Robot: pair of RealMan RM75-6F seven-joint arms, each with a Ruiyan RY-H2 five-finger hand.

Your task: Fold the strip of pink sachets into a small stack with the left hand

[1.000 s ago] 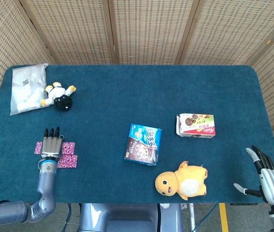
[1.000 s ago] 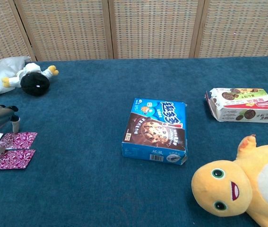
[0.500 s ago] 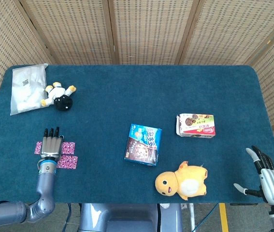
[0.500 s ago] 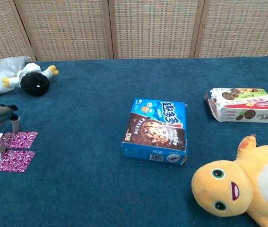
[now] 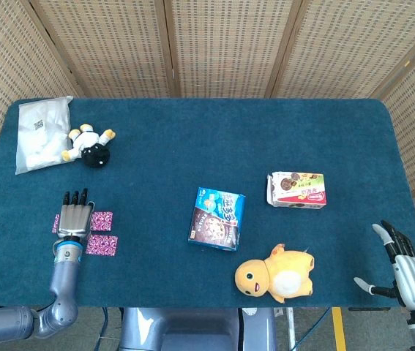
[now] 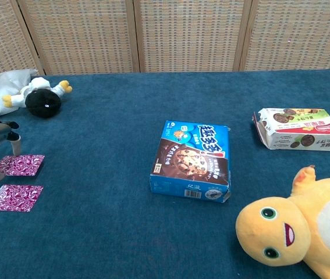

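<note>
Left hand (image 5: pixel 74 219), index finger and thumb bent down, has lifted a pink sachet slightly

Blue cookie box (image 5: pixel 218 219) lies flat mid-table (image 5: pixel 192 139), our landmark. Just right and nearer the front edge, the yellow plush toy (image 5: pixel 277 274) sprawls on its back. Farther right and back, a smaller snack box (image 5: pixel 296 189). Far back-left, a black-and-white plush (image 5: pixel 91 144) lies touching a white plastic bag (image 5: pixel 40 132). Wicker screens (image 5: pixel 214 44) stand behind.
</note>
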